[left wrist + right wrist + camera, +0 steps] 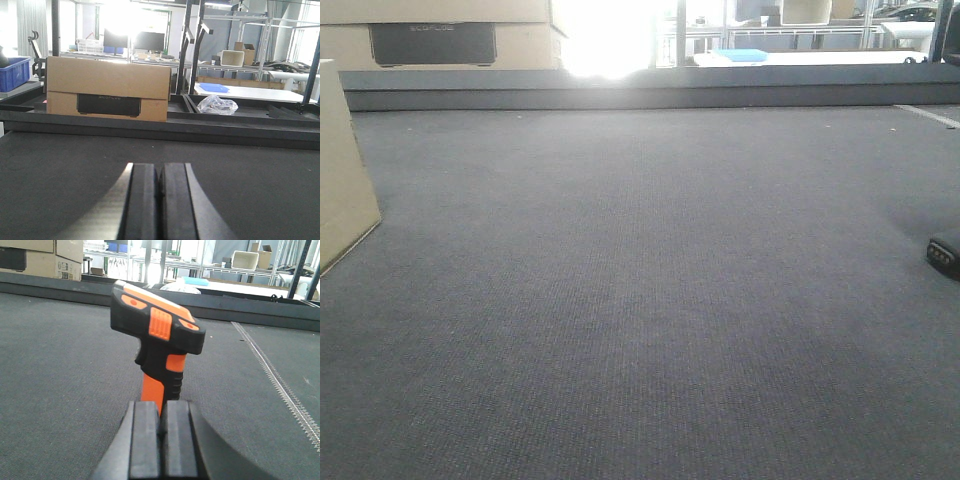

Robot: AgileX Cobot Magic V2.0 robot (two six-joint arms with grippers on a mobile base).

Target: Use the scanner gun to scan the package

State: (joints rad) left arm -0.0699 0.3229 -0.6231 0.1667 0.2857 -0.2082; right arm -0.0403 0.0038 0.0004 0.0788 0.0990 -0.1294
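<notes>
From the front, the plain tan cardboard package [342, 165] sits at the grey bench's [640, 300] left edge. At the left wrist, the left gripper [160, 200] has its jaws pressed together, empty. At the right wrist, the right gripper [161, 435], jaws together, is empty, just short of the upright black-and-orange pistol-shaped scanner gun [157, 327], head facing away. Judging by this, the next move is opening the right gripper and grasping the scanner gun.

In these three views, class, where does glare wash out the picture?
Front-facing view: a window's white bloom at top centre. Left wrist view: glare behind the pale box, the end effector dim. Right wrist view: evenly lit, scanner gun crisp.
</notes>
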